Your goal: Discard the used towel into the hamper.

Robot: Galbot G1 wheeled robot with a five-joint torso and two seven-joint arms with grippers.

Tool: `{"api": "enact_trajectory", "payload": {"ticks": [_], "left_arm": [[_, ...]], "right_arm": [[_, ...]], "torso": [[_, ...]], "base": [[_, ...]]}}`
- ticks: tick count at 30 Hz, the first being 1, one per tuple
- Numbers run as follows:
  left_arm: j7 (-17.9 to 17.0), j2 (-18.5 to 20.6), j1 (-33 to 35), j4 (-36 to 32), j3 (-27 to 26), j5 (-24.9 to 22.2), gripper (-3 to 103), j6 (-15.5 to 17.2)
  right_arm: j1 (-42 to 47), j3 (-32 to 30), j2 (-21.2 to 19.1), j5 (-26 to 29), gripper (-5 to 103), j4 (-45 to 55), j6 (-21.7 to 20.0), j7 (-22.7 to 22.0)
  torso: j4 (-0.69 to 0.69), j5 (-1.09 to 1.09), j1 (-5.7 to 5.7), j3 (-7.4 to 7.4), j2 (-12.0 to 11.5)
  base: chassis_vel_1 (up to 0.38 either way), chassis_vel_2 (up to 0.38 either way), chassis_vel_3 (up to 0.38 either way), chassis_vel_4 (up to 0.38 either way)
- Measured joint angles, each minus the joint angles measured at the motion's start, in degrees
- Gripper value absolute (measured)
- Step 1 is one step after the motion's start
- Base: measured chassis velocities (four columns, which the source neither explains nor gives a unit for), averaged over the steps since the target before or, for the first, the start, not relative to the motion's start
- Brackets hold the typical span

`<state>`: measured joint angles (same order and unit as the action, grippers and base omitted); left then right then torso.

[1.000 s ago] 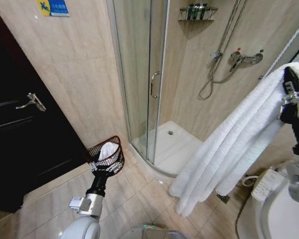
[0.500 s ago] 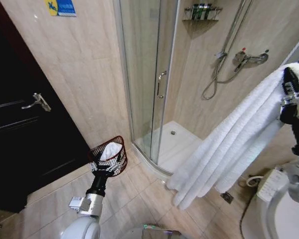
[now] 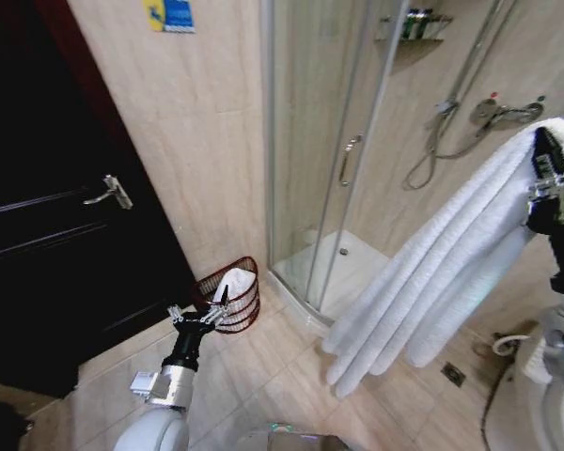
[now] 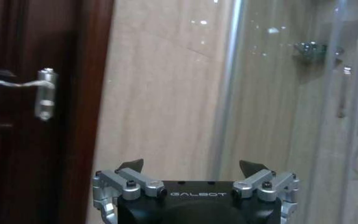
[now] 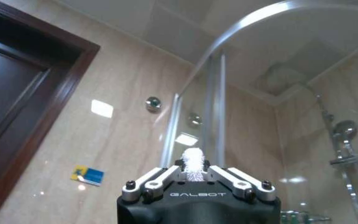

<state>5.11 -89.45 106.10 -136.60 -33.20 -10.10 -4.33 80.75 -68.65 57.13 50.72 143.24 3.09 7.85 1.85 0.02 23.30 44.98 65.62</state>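
Bathroom: glass shower stall (image 3: 324,160), shower mixer (image 3: 493,111), tiled walls (image 3: 211,141), toilet (image 3: 556,418).

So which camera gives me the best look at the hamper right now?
The head view: the hamper stands on the floor between door and shower, something white inside, the open left gripper in front. Both wrist views point at walls above it; the right gripper holds the towel high.

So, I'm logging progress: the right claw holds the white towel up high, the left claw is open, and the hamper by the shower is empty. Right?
Not quite. The hamper is not empty: the head view shows something white already lying in it. The rest stands: the right claw holds the white towel up high, and the left claw is open, holding nothing.
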Motion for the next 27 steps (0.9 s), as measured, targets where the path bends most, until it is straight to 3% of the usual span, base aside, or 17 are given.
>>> {"api": "enact_trajectory", "payload": {"ticks": [2,6,9,10,14,27], "left_arm": [[0.00,0.02,0.01,0.00,0.00,0.00,100,0.00],[-0.01,0.06,0.00,0.00,-0.03,0.00,100,0.00],[-0.01,0.06,0.00,-0.01,-0.04,0.00,100,0.00],[-0.01,0.06,0.00,0.00,-0.04,0.00,100,0.00],[-0.01,0.02,0.00,0.00,-0.01,0.00,100,0.00],[0.00,0.01,0.00,0.00,0.01,0.00,100,0.00]], "right_arm": [[0.00,0.01,0.00,0.10,5,0.00,0.00,-0.02],[0.02,0.01,0.02,0.38,5,0.03,0.00,-0.02],[0.03,-0.28,-0.02,0.63,5,0.03,-0.01,0.03],[0.11,-0.57,-0.02,0.67,5,0.04,-0.02,0.19],[0.20,-1.07,-0.04,0.69,5,0.02,-0.02,0.58],[-0.12,-0.61,-0.10,0.64,5,-0.01,0.08,1.25]], "torso": [[0.00,0.03,0.00,0.00,0.00],[0.01,-0.12,0.02,0.00,0.00],[0.02,0.02,0.02,0.01,0.00],[0.02,-0.08,0.02,0.01,0.00],[0.00,0.04,-0.07,-0.09,-0.18],[0.00,-0.04,-0.89,-1.10,-2.02]], "base": [[0.347,0.361,-0.344,-0.330],[0.295,0.272,-0.297,-0.287],[0.220,0.147,-0.138,-0.162],[0.061,0.096,0.020,-0.067],[-0.011,-0.009,0.019,0.015],[0.000,-0.002,0.055,0.060]]}}
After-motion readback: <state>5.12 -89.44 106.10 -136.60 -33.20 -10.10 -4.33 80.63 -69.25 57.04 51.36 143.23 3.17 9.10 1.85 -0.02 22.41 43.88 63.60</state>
